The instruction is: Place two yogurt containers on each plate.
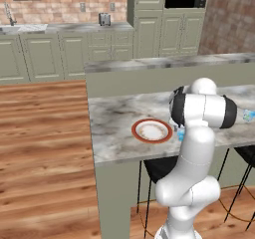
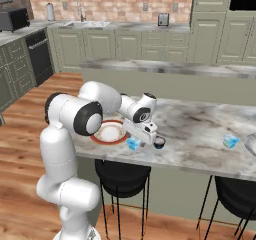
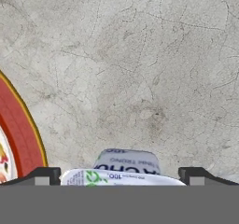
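Observation:
My gripper (image 2: 136, 140) hangs open just above the marble counter, right of the red-orange rimmed plate (image 2: 111, 132). A light-blue yogurt container (image 2: 132, 144) stands upright between its fingers. In the hand view that yogurt container (image 3: 127, 161) sits low between the two dark fingertips (image 3: 44, 175), with a gap on each side, and the plate's red rim (image 3: 18, 129) curves along the left edge. The plate (image 1: 152, 131) holds no cups. A second yogurt container (image 2: 230, 141) stands far to the right, near the grey-rimmed plate (image 2: 251, 144) at the frame edge.
The marble counter (image 2: 195, 126) has a raised ledge (image 2: 170, 68) behind it and its front edge close to the gripper. Black stools (image 2: 122, 173) stand under the overhang. My own arm hides part of the counter in the left base view.

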Controlling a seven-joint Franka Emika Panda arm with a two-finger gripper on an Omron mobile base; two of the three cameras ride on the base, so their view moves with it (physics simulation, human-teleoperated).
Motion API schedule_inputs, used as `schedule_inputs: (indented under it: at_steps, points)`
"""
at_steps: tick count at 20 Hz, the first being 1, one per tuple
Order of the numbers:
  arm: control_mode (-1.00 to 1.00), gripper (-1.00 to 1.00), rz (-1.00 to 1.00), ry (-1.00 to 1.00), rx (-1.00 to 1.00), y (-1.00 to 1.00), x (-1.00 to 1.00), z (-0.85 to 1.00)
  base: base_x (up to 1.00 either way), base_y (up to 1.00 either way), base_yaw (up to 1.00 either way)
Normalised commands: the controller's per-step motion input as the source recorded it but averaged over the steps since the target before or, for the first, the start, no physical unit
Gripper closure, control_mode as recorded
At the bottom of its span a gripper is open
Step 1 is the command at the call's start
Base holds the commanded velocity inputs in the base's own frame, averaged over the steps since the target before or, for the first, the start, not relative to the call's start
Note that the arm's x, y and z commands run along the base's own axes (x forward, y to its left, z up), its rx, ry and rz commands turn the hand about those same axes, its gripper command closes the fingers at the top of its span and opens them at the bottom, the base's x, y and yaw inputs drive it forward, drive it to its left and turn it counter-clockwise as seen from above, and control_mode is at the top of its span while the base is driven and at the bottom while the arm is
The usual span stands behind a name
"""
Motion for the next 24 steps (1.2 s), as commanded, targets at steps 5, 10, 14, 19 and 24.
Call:
schedule_inputs:
  at_steps: [5,10,14,19,24]
  points:
    - [-1.00,-1.00,0.01,0.00,0.00,0.00,-0.01,-0.06,0.00,0.00,0.00]
    - [-1.00,-1.00,0.00,0.00,0.00,0.02,0.00,-0.07,0.00,0.00,0.00]
    - [-1.00,1.00,0.00,0.00,0.00,0.11,0.00,-0.06,0.00,0.00,0.00]
    - [-1.00,1.00,0.00,0.00,0.00,0.19,0.00,-0.03,0.00,0.00,0.00]
    - [-1.00,1.00,-0.04,-0.01,0.00,0.12,0.00,0.15,0.00,0.00,0.00]
